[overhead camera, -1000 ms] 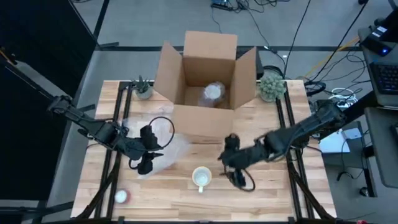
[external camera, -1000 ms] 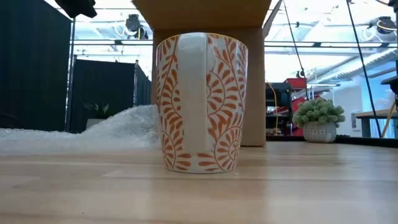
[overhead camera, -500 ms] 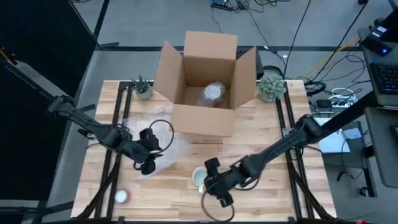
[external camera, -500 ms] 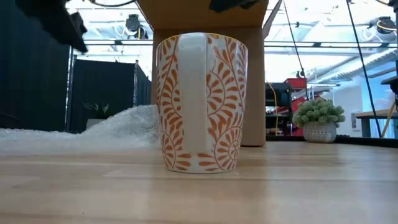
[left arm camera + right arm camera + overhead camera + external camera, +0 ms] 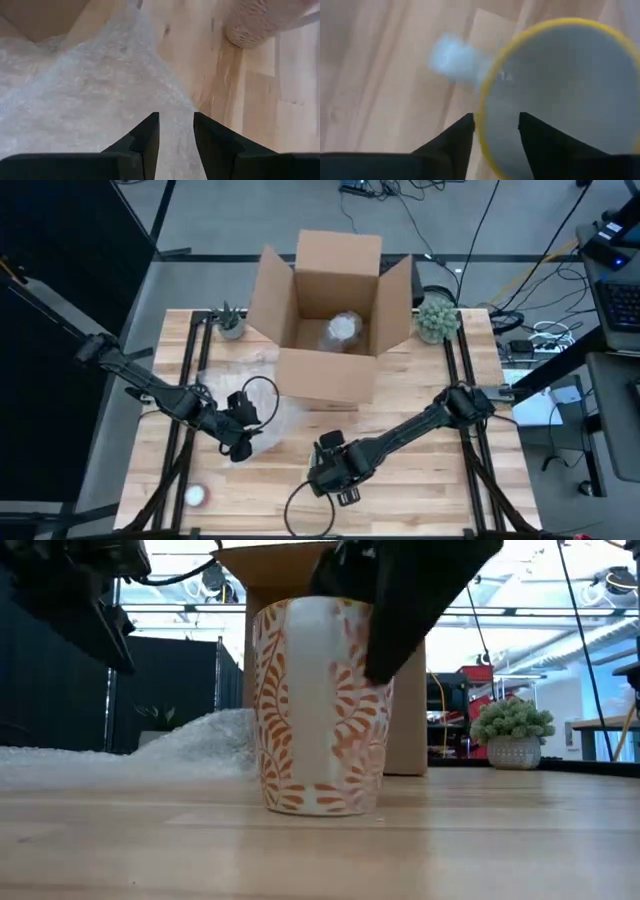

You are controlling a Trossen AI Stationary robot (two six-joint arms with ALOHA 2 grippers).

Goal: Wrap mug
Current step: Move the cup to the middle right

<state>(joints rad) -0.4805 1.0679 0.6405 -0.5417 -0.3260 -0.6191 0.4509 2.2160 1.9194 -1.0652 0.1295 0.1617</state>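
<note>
Ceramic, white with orange fern scrolls and a yellow rim, the mug (image 5: 322, 705) stands on the wooden counter (image 5: 420, 490). The right jaws (image 5: 495, 131), slightly apart, straddle its rim: the pick-up step. Next (I judge) they must close. The left jaws (image 5: 176, 131), also parted, hover over the clear bubble-wrap sheet (image 5: 75, 90).

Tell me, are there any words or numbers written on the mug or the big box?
No text can be read anywhere.
Mug: only an orange leaf pattern, no words.
Cardboard box: plain brown, no label showing.
Bubble wrap: no print.
</note>
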